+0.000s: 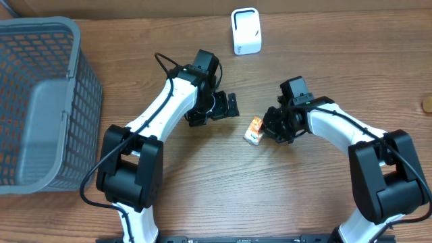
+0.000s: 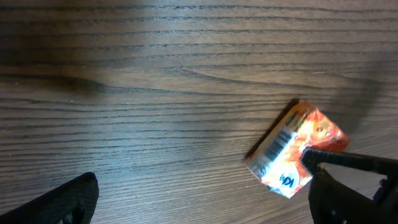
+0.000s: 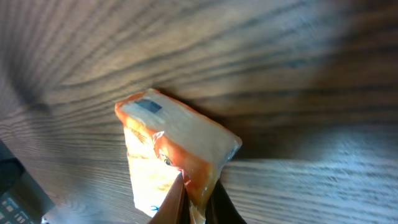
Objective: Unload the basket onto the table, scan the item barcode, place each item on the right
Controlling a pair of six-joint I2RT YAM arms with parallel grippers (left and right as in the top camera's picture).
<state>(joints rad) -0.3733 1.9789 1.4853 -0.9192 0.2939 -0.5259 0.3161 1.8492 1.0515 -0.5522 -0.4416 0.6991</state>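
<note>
the right gripper (image 1: 271,129) pinches one end of the small orange-and-white plastic packet (image 1: 254,131), barcode (image 2: 280,138) on its side, on the wooden table (image 1: 270,196) between the arms. the left gripper (image 1: 214,111) hangs wide open nearby, bare wood around.

Grey mesh basket (image 1: 85,94), wooden table (image 1: 270,199)

Work surface: a brown wood-grain table (image 1: 223,202), grain running left to right. Lighting is diffuse, from above, and casts soft shadows.
</note>
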